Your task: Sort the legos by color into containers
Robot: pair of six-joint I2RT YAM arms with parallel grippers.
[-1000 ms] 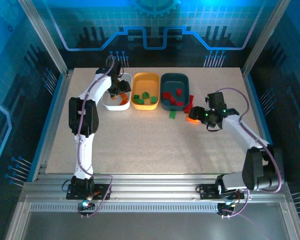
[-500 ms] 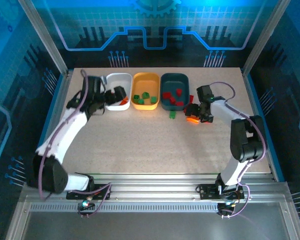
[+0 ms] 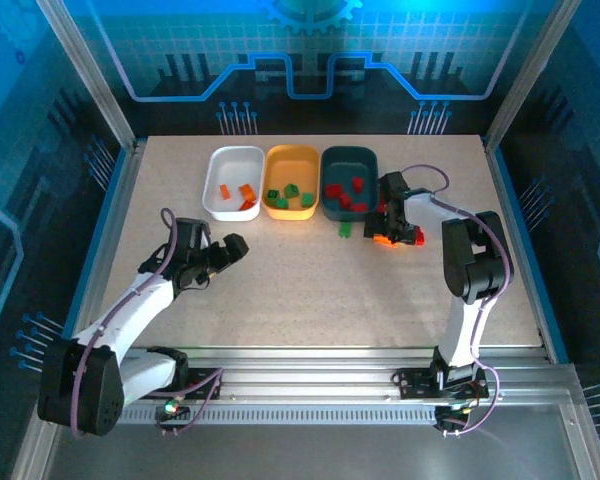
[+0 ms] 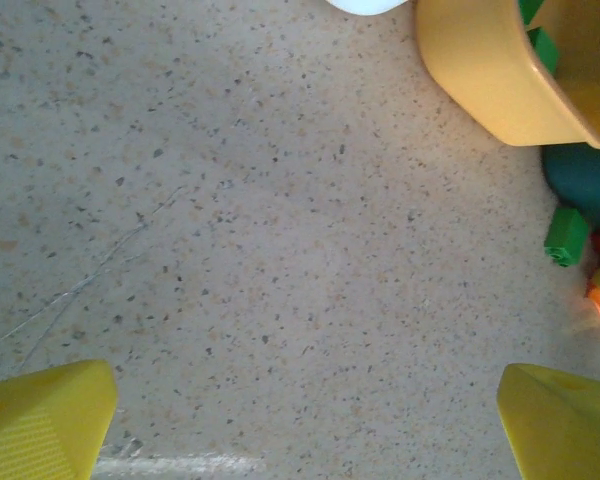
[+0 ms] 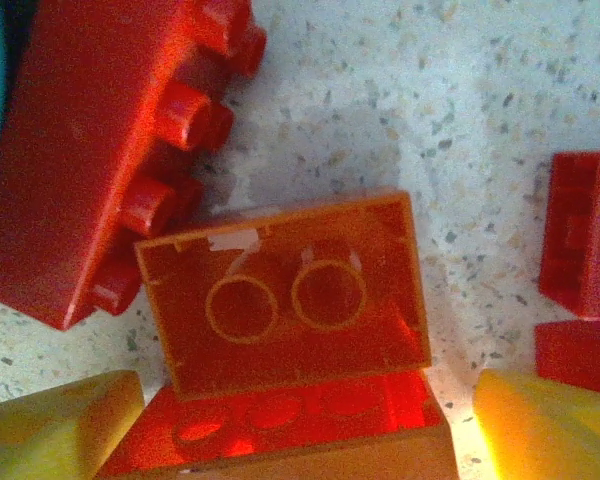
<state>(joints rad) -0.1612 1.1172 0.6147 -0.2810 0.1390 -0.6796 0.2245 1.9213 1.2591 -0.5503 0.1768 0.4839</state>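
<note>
1. Left arm (image 3: 145, 300) has swung off the white tray (image 3: 235, 151) and is now hovering over bare tabletop (image 3: 310, 290), just in front of the white tray. Right arm (image 3: 467, 250) has pulled in toward the teal tray (image 3: 350, 151).
2. Left jaws are standing fully open and gripping nothing. In the left wrist view there is just speckled tabletop between the yellow tips.
3. White tray is holding orange legos (image 3: 246, 194), the orange-yellow tray (image 3: 292, 150) is holding green legos (image 3: 292, 190), and the teal tray is holding red legos (image 3: 356, 184).
4. One loose green lego (image 3: 346, 229) is lying just in front of the teal tray.
5. Right jaws are hovering over a loose orange lego (image 5: 290, 290) near the teal tray's right front corner. They are open, one tip on each side, and not pinching yet.
6. That orange lego is lying hollow side up. A big red lego (image 5: 100, 150) is crowding its upper-left corner, and more red legos (image 5: 585, 235) are lying just to the right.
7. Likely step is grabbing the orange lego. Doing it well means centring over it, closing on it alone without catching the red neighbour, and lifting straight up.
8. Then it is probably going to the white tray, carried over the other two trays and released low.
</note>
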